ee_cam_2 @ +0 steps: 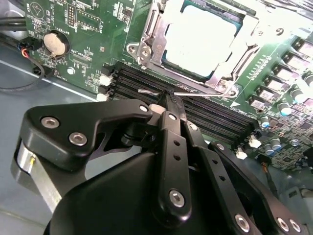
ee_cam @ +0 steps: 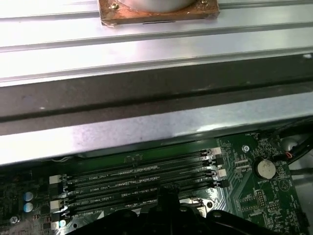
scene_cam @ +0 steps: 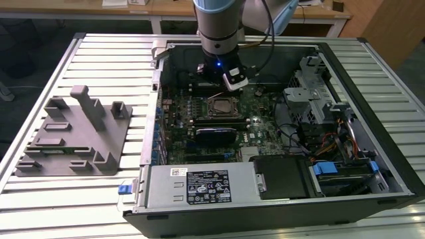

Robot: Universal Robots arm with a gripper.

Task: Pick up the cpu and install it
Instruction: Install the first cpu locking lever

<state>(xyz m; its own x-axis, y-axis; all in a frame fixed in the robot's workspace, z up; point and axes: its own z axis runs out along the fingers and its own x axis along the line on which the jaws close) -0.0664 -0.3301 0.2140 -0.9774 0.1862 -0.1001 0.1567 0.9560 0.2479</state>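
The cpu [ee_cam_2: 203,36] sat in its socket [ee_cam_2: 146,51] with the frame unlatched, while the gripper [ee_cam_2: 168,100], fingers pressed together, touched the thin lever [ee_cam_2: 154,91]; a slip risked scraping the memory slots [ee_cam_2: 215,115].

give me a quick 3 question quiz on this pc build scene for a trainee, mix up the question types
1. True or false: the cpu lies on the grey fixture tray.
2. Multiple choice: in the second wrist view, the gripper hangs over: A) the memory slots B) the power supply C) the drive cage.
3. Fill in: in the exterior view, the grey fixture tray stands outside the computer case, on that view's ____ side.

Key:
1. False. It sits in the motherboard socket, inside the metal frame.
2. A
3. left
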